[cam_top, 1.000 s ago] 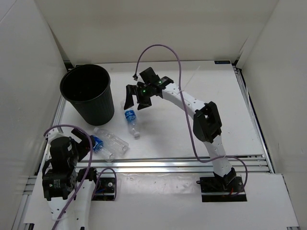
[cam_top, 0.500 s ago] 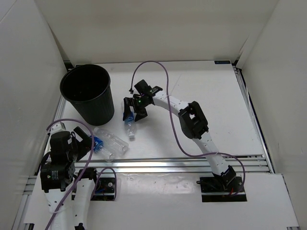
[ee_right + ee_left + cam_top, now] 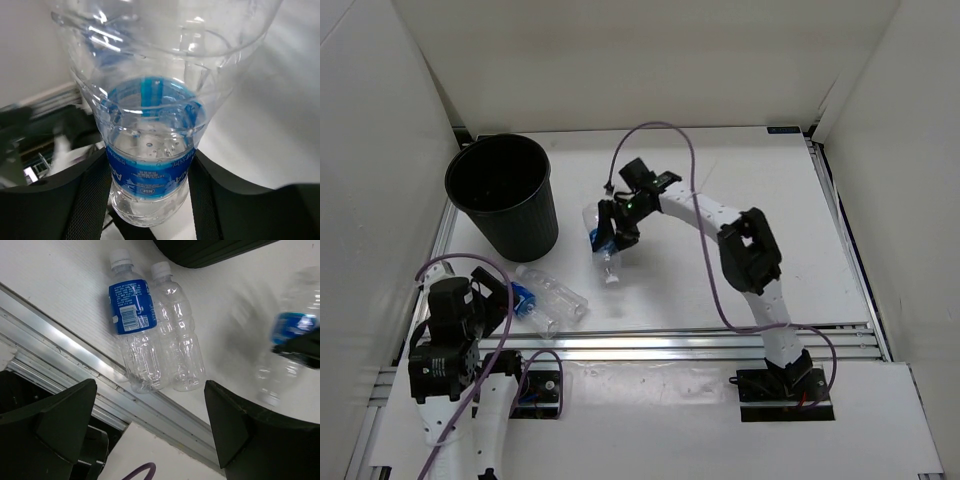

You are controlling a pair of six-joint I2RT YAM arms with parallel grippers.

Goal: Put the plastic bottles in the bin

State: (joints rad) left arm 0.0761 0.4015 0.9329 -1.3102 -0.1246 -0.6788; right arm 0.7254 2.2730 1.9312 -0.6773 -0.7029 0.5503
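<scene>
My right gripper point(image 3: 609, 233) is shut on a clear plastic bottle point(image 3: 604, 248) with a blue label, just right of the bin. Its white cap point(image 3: 611, 278) points toward the near edge. In the right wrist view the bottle point(image 3: 150, 145) fills the gap between both fingers point(image 3: 89, 200). Two more clear bottles point(image 3: 548, 298) lie side by side near the front left; one bottle point(image 3: 131, 325) has a blue label, the other bottle point(image 3: 181, 345) has none. My left gripper point(image 3: 492, 300) stands open beside them, nothing between its fingers point(image 3: 60, 425). The black bin point(image 3: 502, 195) stands at the back left.
An aluminium rail point(image 3: 700, 340) runs along the table's near edge, under the left gripper point(image 3: 150, 427). White walls close in the table on three sides. A purple cable point(image 3: 670, 135) arcs above the right arm.
The right gripper came down over the lone bottle and shut on it; the bottle has shifted slightly right and tilted. The left arm has hardly moved.
</scene>
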